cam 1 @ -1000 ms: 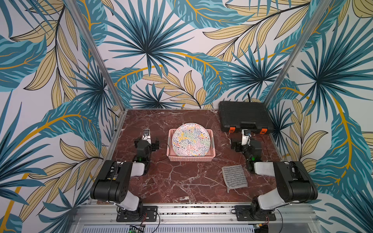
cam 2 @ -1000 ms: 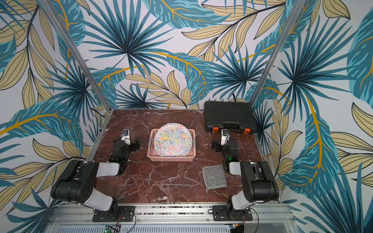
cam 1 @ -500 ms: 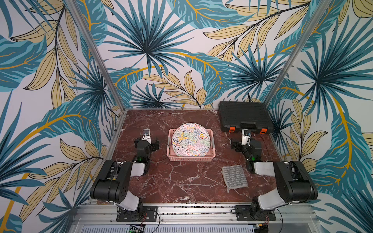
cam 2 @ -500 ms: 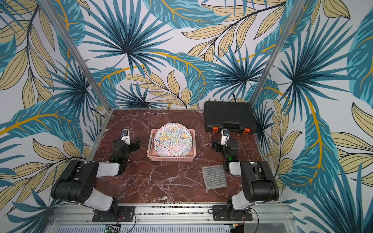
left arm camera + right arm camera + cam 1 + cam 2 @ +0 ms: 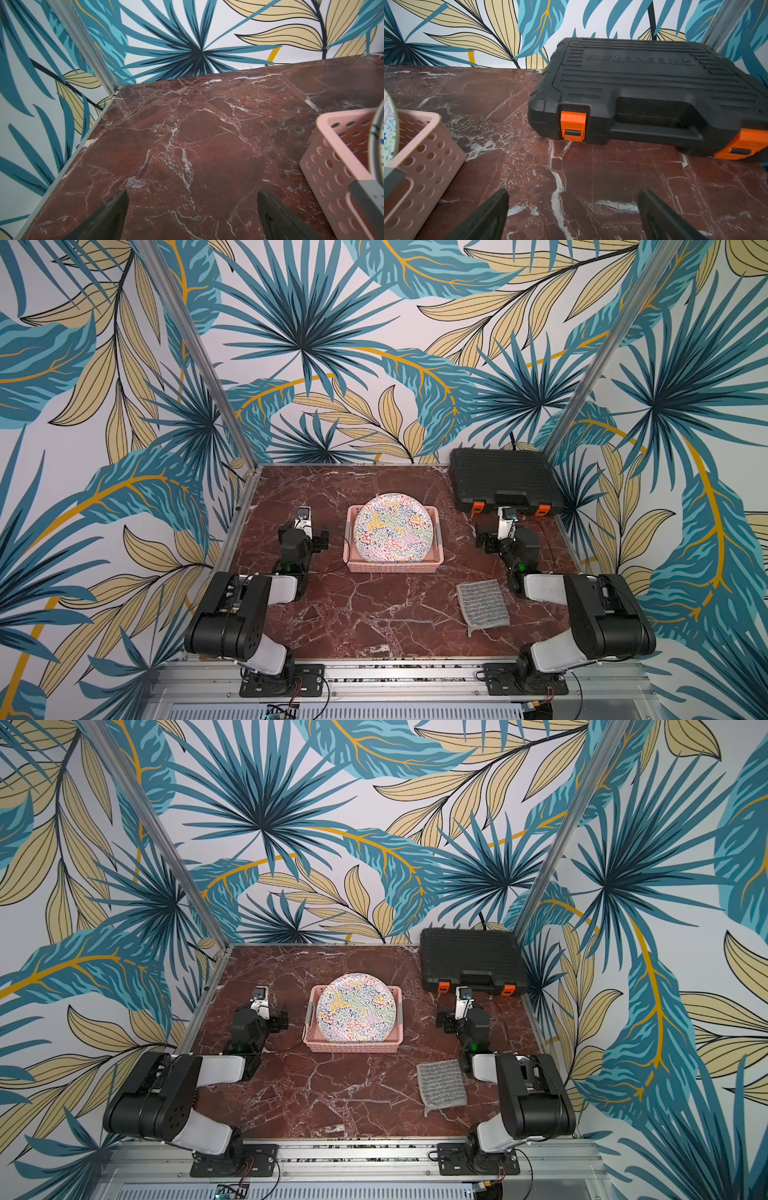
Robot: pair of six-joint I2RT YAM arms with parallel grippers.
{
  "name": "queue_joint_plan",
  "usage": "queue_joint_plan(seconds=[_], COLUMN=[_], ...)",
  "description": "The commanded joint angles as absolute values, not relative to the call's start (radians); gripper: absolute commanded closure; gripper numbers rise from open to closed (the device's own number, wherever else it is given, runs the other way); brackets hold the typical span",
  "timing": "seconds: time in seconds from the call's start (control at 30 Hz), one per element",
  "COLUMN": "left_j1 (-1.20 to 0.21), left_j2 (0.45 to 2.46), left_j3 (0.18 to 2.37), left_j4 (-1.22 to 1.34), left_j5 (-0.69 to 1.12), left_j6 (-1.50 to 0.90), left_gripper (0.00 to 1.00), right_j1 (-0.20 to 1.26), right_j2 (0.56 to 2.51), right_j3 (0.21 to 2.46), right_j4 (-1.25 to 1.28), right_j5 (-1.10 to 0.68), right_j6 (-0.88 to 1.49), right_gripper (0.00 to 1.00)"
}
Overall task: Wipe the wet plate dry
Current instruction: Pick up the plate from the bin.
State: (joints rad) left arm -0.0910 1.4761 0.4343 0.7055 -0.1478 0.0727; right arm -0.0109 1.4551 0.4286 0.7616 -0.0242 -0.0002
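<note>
The patterned plate (image 5: 392, 527) is leaning in the pink basket (image 5: 392, 568) on the counter (image 5: 353, 622), the grey cloth (image 5: 482, 605) lying flat apart from it, near the right arm. The left end effector (image 5: 192, 194) and right end effector (image 5: 573, 193) are flanking the basket, each spread wide and gripping nothing.

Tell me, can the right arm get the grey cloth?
Probably yes. The grey cloth lies flat and uncovered beside the right arm, and the right tool is open and empty, though it points away toward the black case.
</note>
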Motion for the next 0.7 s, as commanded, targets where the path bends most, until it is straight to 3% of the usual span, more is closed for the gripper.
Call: queue_joint_plan(seconds=[0.0,0.1,0.2,0.37,0.5,0.67], left_j1=[-0.091,-0.091,-0.091,-0.093,-0.095,-0.095], left_j2=[1.317,1.233,1.153,1.073,1.076,1.182], left_j3=[0.599,0.79,0.903,1.01,1.024,0.997], left_j4=[0.264,-0.084,-0.403,-0.762,-0.883,-0.838], left_j5=[-0.053,0.001,0.129,0.428,0.546,0.493], left_j6=[0.111,0.145,0.167,0.283,0.333,0.276], left_gripper=[0.0,0.0,0.0,0.0,0.0,0.0], right_j1=[-0.006,-0.007,-0.008,-0.008,0.038,0.242], right_j2=[1.266,1.148,1.095,1.051,1.03,1.081], right_j3=[0.528,0.635,0.679,0.735,0.807,0.989], right_j4=[0.416,0.125,-0.072,-0.137,-0.253,-0.555], right_j5=[0.093,0.174,0.25,-0.096,-0.312,-0.226], right_j6=[0.116,0.252,0.559,0.639,0.653,0.5], right_gripper=[0.0,0.01,0.01,0.01,0.0,0.02])
